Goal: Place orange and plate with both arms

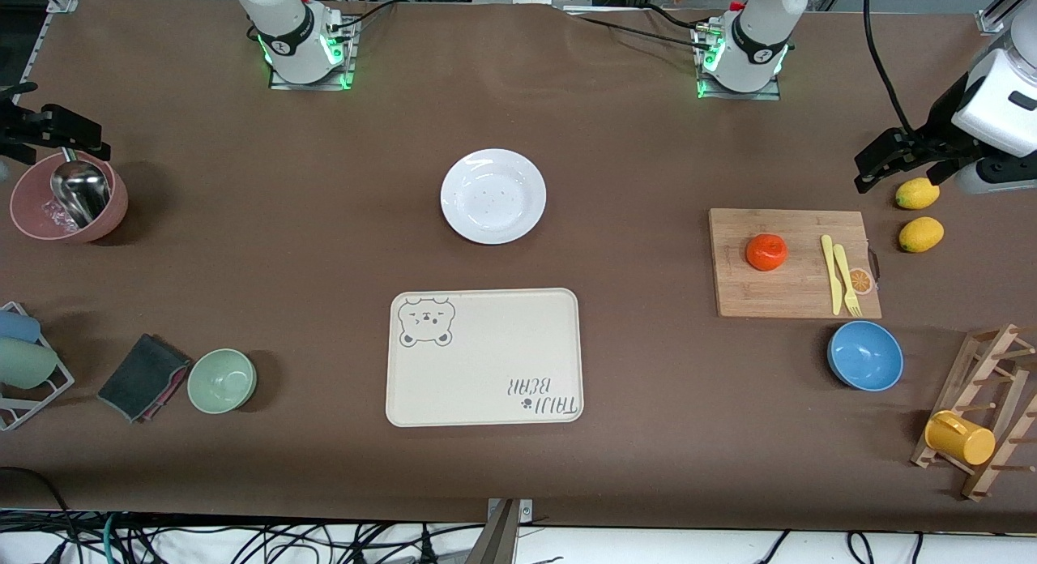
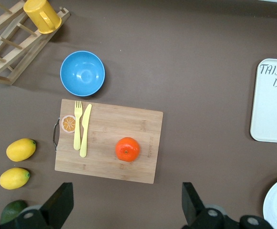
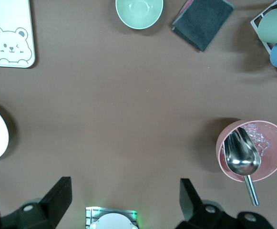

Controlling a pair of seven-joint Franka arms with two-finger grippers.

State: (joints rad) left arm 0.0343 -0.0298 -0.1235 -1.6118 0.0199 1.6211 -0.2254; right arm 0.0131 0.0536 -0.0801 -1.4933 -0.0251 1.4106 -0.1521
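Nothing is in hand yet: I judge this to be the very start, with both pickups ahead of me. My left gripper [image 1: 899,160] hangs high at the left arm's end of the table, over the bare cloth beside the two lemons [image 1: 918,194], jaws spread wide and empty. My right gripper [image 1: 50,128] hangs by the pink bowl [image 1: 32,215] with the metal scoop, at the right arm's end, equally wide open and holding nothing. The orange [image 1: 766,251] sits on the wooden cutting board [image 1: 753,296], apart from the yellow knife and fork [image 1: 839,274]. The plate [image 1: 492,196] lies bare in the middle of the table, farther from the front camera than the bear-print tray [image 1: 486,378]. Next I expect to bring the left gripper over the orange and descend with the fingers straddling it, while the right arm travels to the plate's rim, where a shallow edge will want a low, careful pinch
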